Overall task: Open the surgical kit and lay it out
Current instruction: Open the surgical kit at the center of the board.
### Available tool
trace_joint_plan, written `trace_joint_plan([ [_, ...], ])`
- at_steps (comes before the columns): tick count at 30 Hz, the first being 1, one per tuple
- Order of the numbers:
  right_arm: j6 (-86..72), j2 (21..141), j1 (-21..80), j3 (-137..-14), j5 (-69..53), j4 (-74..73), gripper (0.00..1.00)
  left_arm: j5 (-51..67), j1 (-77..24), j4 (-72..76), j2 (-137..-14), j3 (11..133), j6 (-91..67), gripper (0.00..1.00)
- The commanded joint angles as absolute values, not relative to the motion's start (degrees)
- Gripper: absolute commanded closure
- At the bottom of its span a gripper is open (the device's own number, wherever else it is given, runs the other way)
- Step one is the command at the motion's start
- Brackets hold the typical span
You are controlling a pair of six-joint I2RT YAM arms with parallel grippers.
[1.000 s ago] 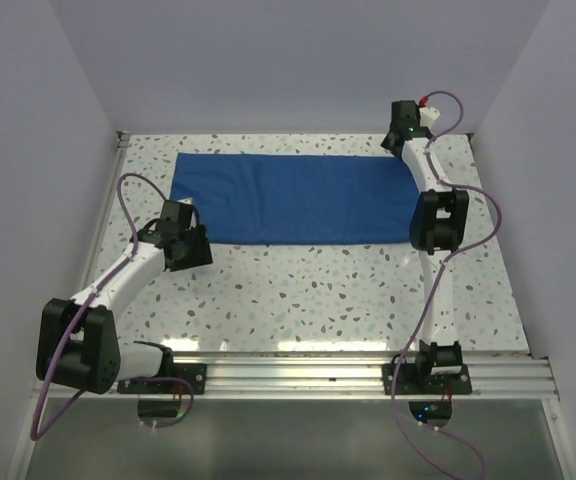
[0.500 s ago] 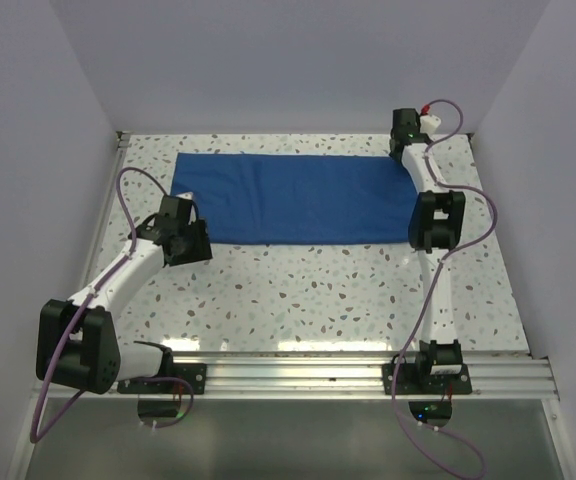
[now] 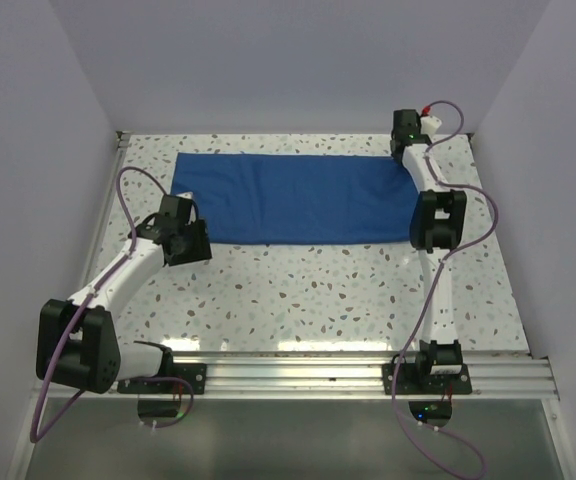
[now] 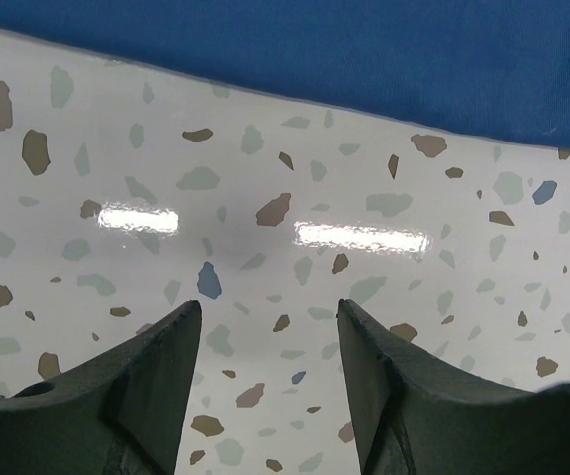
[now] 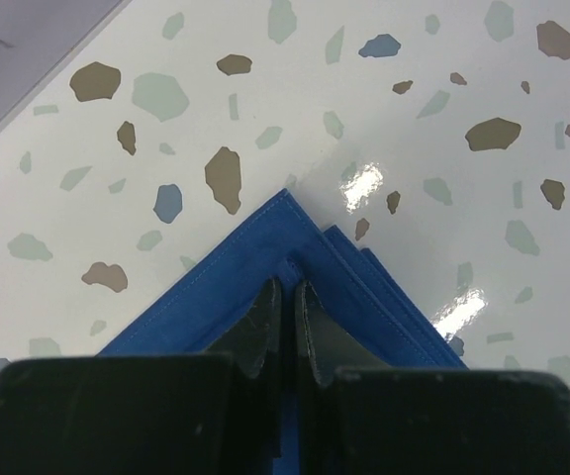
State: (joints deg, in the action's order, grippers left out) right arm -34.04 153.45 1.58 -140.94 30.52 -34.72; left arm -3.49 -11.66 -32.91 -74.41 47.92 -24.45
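Right hand [image 5: 285,294] (clamped) has moved onto a corner of blue cloth [image 3: 298,198]

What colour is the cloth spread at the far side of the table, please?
The cloth is plain royal blue, clearest in the right wrist view.

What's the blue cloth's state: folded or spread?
Folded: the blue cloth lies flat, but stacked layers show at the corner pinched by the right end effector.

The cloth wrap [image 3: 298,198] is matt, stitched-edged fabric; the speckled table [image 3: 318,290] is smooth and glossy.
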Motion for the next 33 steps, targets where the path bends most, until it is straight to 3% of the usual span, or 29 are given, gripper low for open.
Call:
trace_joint_plan([
  [1,-33.7,147.7,1.5,-139.5,28.4,-32.8,1.0,-4.8,-11.7,-34.2,-73.5,51.8,-23.9,0.39],
  [12,-35.0,132.0,5.9,-127.4,15.5,-27.9,1.0,-9.0,-11.8,-38.4,-71.6,61.9,-24.5,0.39],
  [17,-35.3,120.7,9.3,-112.9,11.2,-28.6,1.0,-10.5,-11.7,-39.7,-70.3,66.6,-25.7,0.33],
  [27,-39.0,79.4,13.1,-67.9,4.4,-33.4,1.0,-11.9,-11.7,-40.5,-71.8,76.6,-28.6,0.32],
  [33,-37.2,51.5,14.1,-51.2,1.6,-51.9,1.0,-12.8,-11.8,-40.3,-73.4,80.6,-31.6,0.32],
])
